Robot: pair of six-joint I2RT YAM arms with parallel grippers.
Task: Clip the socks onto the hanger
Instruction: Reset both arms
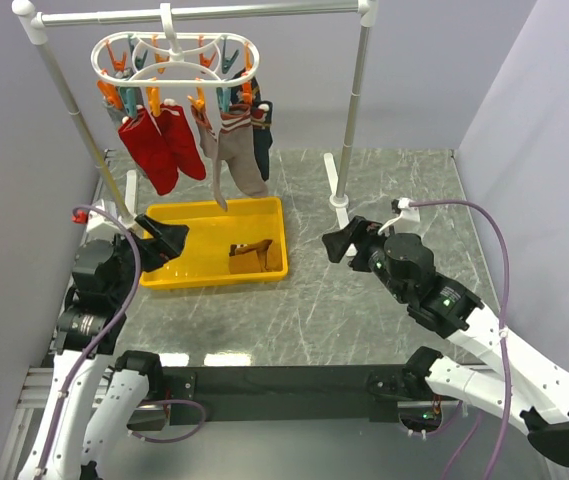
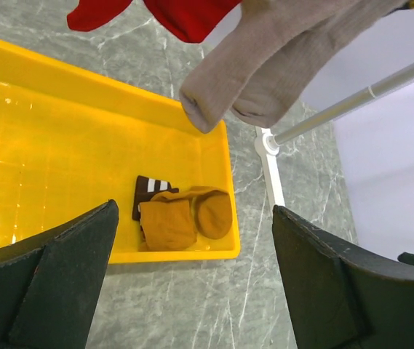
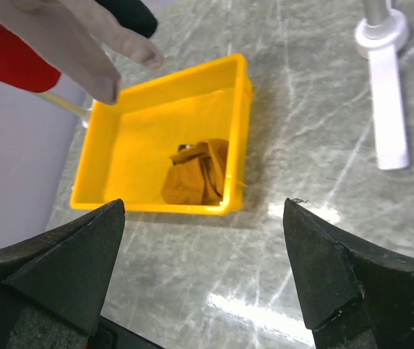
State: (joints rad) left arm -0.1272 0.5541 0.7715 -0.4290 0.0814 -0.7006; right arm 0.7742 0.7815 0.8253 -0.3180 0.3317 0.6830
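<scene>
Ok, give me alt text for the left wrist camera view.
A mustard-brown sock with a dark striped cuff lies in a yellow bin on a grey marbled table. Toes of grey-beige socks and red socks hang in from the top, and the open left claw frames the bottom corners with its black fingers.

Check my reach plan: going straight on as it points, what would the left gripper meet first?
It would pass well above the brown-mustard fabric sock in the yellow plastic tray, centred between the left gripper's open jaws; what it would meet first is unclear.
</scene>
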